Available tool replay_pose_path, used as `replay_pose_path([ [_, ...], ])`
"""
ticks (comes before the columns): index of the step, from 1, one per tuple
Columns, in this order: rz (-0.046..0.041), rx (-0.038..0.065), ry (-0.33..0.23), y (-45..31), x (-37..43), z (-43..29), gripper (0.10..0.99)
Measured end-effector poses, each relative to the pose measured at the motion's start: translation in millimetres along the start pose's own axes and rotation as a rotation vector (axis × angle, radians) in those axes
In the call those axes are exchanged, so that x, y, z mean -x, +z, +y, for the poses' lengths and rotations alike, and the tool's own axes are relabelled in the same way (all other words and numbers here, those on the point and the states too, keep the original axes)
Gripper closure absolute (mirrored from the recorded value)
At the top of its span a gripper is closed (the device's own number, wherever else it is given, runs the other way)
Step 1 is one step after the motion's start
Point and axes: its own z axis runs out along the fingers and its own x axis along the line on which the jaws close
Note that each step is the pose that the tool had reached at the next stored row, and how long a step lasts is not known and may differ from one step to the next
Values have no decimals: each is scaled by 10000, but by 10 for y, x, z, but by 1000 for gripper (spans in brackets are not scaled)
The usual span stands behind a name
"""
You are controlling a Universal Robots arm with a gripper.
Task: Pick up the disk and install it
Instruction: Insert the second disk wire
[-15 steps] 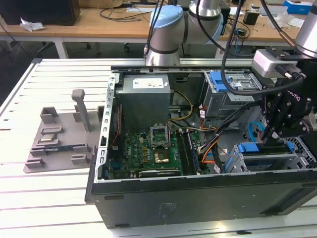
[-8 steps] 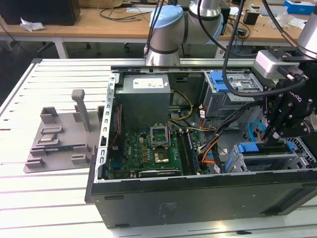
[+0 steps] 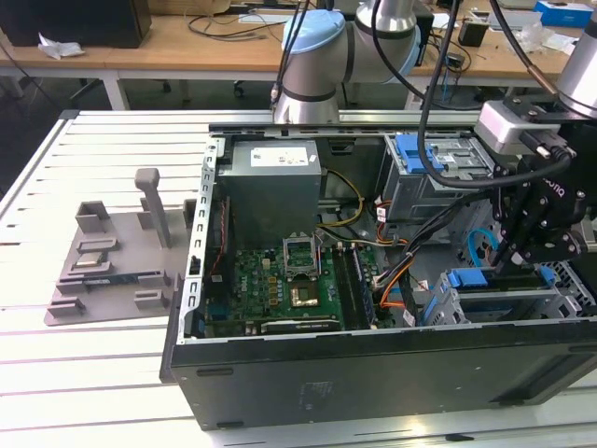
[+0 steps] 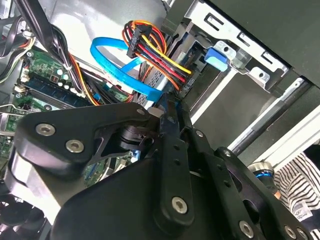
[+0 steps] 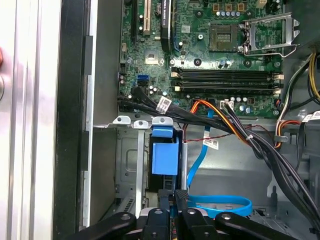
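Inside the open computer case (image 3: 373, 373), at the exterior view's right, the black gripper (image 3: 522, 266) hangs over a grey metal drive bay (image 5: 131, 165). Its fingers (image 5: 181, 200) are pressed nearly together, pinching the top edge of the disk (image 5: 164, 157), whose blue carrier stands upright in the bay slot. Beside it lie a looped blue cable (image 5: 220, 204) and the green motherboard (image 5: 220, 60).

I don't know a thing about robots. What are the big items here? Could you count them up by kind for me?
Robot arms: 2
Open computer case: 1
Grey power supply: 1
Grey parts holder: 1
Total: 5
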Motion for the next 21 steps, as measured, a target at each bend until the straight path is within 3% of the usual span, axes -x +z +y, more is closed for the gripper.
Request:
replay_pose_path([
  [4, 0, 0, 0, 0, -2, 0, 851],
  [7, -1, -1, -3, -154, -14, 5, 851],
  [10, 0, 0, -3, -252, -21, 8, 851],
  [11, 0, -1, -4, -284, -24, 9, 929],
  [12, 1, -1, -3, -317, -26, 10, 929],
  [13, 1, -1, -3, -346, -28, 10, 984],
  [15, 3, -1, -4, -448, -34, 13, 980],
  [19, 2, 0, -3, -572, -45, 17, 980],
  [21, -1, 0, -3, -598, -47, 18, 980],
])
